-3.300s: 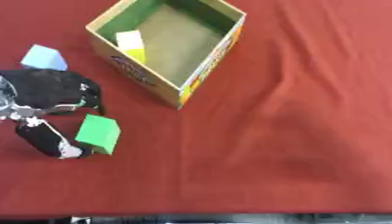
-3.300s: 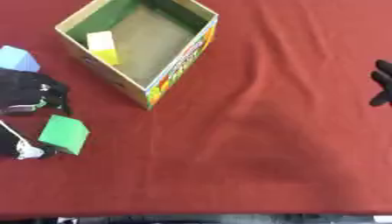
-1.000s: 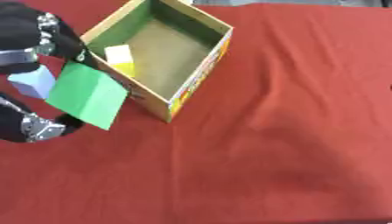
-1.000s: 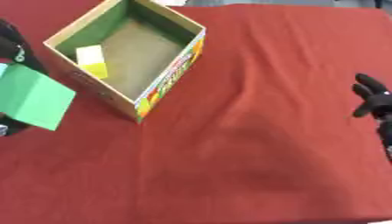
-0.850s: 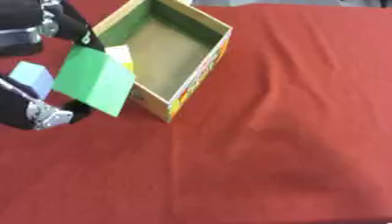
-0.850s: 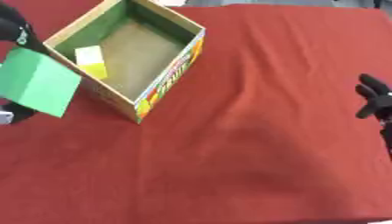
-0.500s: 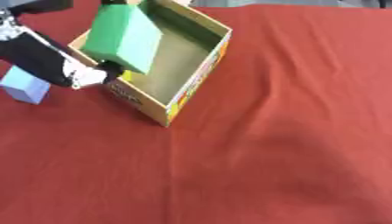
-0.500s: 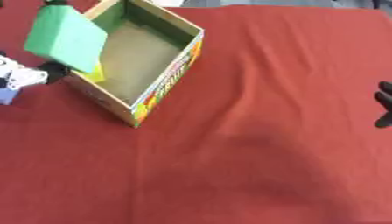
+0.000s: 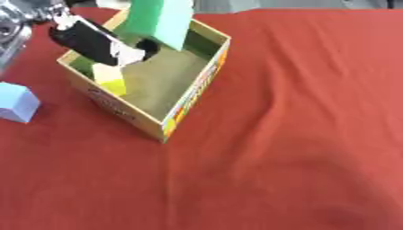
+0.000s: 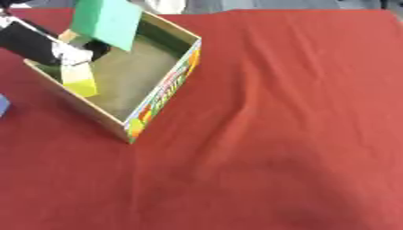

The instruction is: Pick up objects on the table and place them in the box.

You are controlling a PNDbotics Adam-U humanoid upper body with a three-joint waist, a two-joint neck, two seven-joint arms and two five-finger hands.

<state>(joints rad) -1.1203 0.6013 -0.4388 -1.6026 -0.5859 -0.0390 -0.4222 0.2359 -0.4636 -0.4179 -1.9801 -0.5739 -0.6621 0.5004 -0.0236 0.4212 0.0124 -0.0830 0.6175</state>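
Presently the green block (image 9: pixel 159 21), gripped by the left robot hand (image 9: pixel 98 42), is held above the box (image 9: pixel 193 96), so release is judged next, while a pale blue block (image 9: pixel 17 102) left of the box awaits collection.

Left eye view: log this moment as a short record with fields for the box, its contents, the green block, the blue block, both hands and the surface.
box: open cardboard box, printed outer wall, upper left of the cloth
contents: yellow block by the left inner wall
green block: green block held above the box opening, tilted, not yet released
blue block: light blue block on the cloth, left of the box, apart from it
left hand: left hand over the box's far left corner, fingers on the green block
right hand: not in view
surface: red cloth, wrinkled
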